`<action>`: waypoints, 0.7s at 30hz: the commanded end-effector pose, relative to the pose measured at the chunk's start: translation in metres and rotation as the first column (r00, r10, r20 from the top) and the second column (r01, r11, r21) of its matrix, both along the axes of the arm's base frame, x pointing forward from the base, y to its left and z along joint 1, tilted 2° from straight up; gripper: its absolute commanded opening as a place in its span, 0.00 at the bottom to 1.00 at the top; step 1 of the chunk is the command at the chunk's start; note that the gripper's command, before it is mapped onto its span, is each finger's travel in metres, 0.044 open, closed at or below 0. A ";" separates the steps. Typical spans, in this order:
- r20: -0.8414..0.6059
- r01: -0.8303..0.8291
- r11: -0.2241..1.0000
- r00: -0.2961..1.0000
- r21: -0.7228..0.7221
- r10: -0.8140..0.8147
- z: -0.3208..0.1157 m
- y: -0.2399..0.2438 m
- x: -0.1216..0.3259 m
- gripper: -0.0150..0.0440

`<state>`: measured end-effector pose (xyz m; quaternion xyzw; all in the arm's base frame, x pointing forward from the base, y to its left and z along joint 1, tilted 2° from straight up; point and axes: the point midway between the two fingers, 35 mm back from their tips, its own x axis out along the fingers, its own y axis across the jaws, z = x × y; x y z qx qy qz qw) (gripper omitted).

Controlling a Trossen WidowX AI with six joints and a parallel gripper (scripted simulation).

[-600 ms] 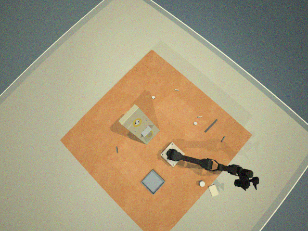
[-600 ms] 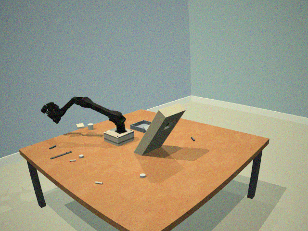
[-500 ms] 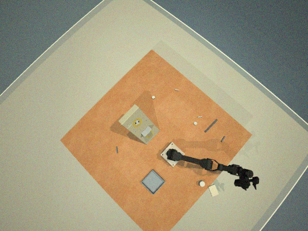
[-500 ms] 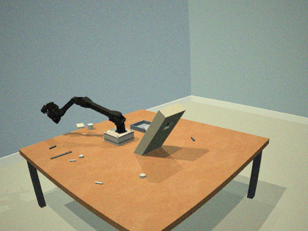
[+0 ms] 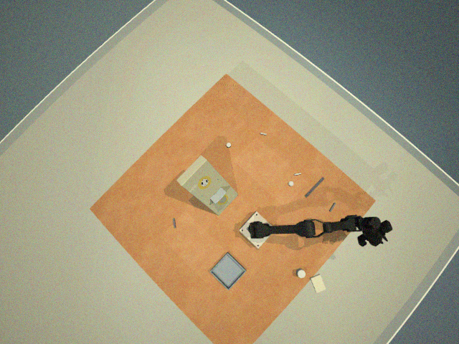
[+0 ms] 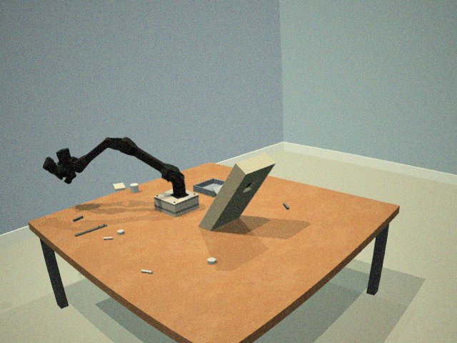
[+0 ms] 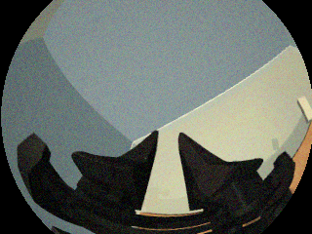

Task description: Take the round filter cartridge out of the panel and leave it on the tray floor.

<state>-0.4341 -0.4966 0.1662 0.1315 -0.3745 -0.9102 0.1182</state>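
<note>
- I see the filter cartridge [image 5: 204, 181] seated in the sloped face of the service panel [image 5: 192, 185], marked by a yellow ring around it; so the extraction is not done at all.
- On the cartridge face I can make out two small dark marks, which I take for the slots, but they are too small to say more.
- Lower on the same panel face there is a grey flap-like piece [image 5: 217, 195]; I cannot tell what it is.
- The tray [image 5: 227, 270] lies on the table [image 6: 258, 280] near the robot base, and I see nothing inside it.
- My gripper [image 5: 372, 231] is out beyond the table edge, on the side of the base away from the panel and well apart from both panel and tray.
- In the wrist view the fingers stand narrow, with only a slim gap, and nothing is between them; behind them I see only wall and floor.
- In my judgement everything is left: turn the arm to the panel, take the cartridge out, put it on the tray floor, release and retreat.
- About writing: I find no brand, label or readable text on any thing in these views.
</note>
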 end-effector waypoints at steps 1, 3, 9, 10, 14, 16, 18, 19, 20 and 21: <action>0.013 -0.120 0.992 0.993 0.043 0.120 0.009 -0.031 0.054 0.44; 0.017 -0.189 0.980 0.982 0.057 0.188 0.016 -0.047 0.087 0.44; 0.031 -0.391 0.915 0.920 0.101 0.390 0.038 -0.081 0.191 0.44; 0.033 -0.423 0.899 0.906 0.109 0.422 0.041 -0.085 0.209 0.44; 0.044 -0.528 0.833 0.848 0.165 0.528 0.051 -0.090 0.274 0.44; 0.050 -0.584 0.790 0.809 0.185 0.586 0.057 -0.091 0.310 0.44; 0.056 -0.642 0.741 0.762 0.198 0.645 0.063 -0.089 0.347 0.44; 0.059 -0.669 0.714 0.737 0.205 0.673 0.065 -0.088 0.366 0.44; 0.063 -0.696 0.687 0.711 0.211 0.701 0.068 -0.085 0.384 0.44; 0.066 -0.721 0.658 0.684 0.218 0.727 0.071 -0.083 0.401 0.44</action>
